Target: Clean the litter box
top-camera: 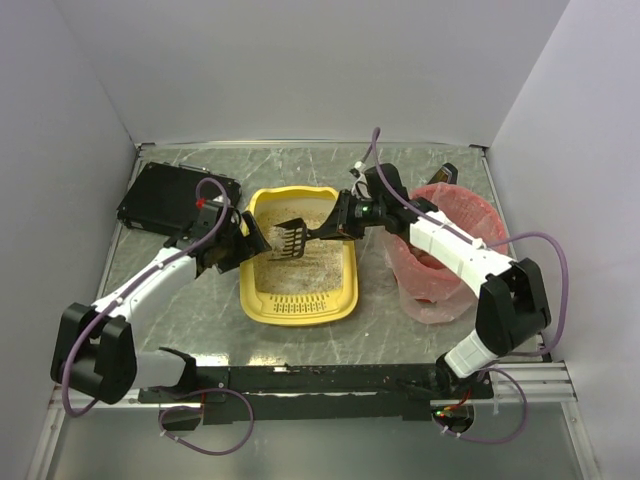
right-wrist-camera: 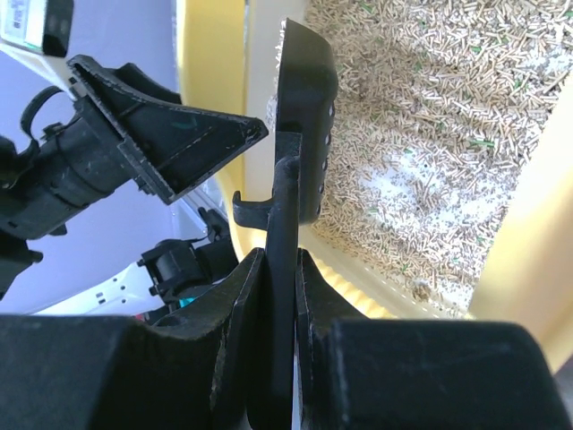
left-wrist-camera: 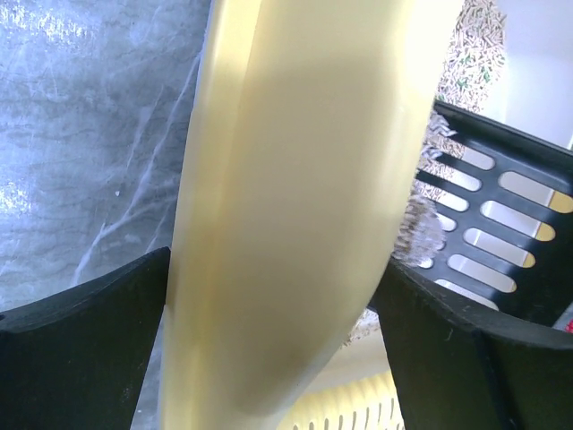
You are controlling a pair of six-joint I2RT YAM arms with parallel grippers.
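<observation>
The yellow litter box (top-camera: 300,310) lies at the table's middle, holding beige pellet litter (right-wrist-camera: 430,116). My left gripper (top-camera: 250,240) straddles its left wall (left-wrist-camera: 295,179). Its jaws stand wide open, one finger (left-wrist-camera: 81,358) outside and the other inside. My right gripper (top-camera: 340,225) reaches in from the right, shut on the handle of a black slotted scoop (top-camera: 290,238). The scoop head (left-wrist-camera: 501,233) hangs over the litter near the left wall, with some pellets clinging by its slots. In the right wrist view the handle is pinched between the fingers of my right gripper (right-wrist-camera: 280,260).
A pink-red bag-lined bin (top-camera: 460,215) stands right of the box, under my right arm. A flat black box (top-camera: 165,200) lies at the back left. Grey walls close in the table on three sides.
</observation>
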